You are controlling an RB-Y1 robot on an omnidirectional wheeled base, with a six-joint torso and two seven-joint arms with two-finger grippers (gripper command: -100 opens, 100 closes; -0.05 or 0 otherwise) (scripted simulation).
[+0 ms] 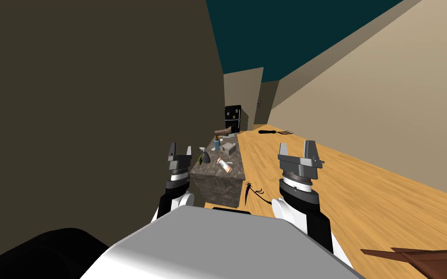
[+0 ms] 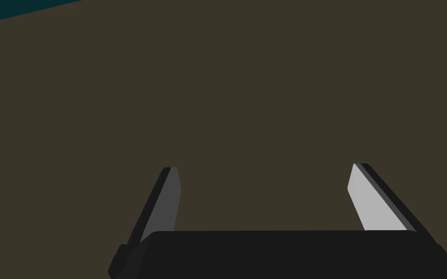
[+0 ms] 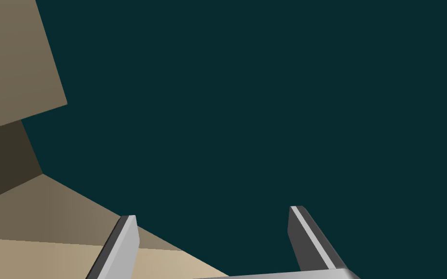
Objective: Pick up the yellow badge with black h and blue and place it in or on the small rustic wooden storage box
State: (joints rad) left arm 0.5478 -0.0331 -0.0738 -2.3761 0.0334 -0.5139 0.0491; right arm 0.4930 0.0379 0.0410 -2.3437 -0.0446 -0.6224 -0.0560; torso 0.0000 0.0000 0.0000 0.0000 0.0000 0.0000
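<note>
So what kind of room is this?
Probably a long room in a house, maybe by a kitchen. There's a wooden floor, a dark stone-look counter with a spray bottle and other small things on it, and a tall black cabinet, possibly a fridge, at the far end.

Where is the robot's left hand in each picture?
Head view: the left hand is just left of the middle, open, next to the near end of the dark counter.
Left wrist view: the left hand rises from the dark block at the bottom, its fingers apart.
Right wrist view: these fingers belong to the right hand, open.
Shared landmark: the dark brown wall, beside the left hand and behind its fingers.
</note>
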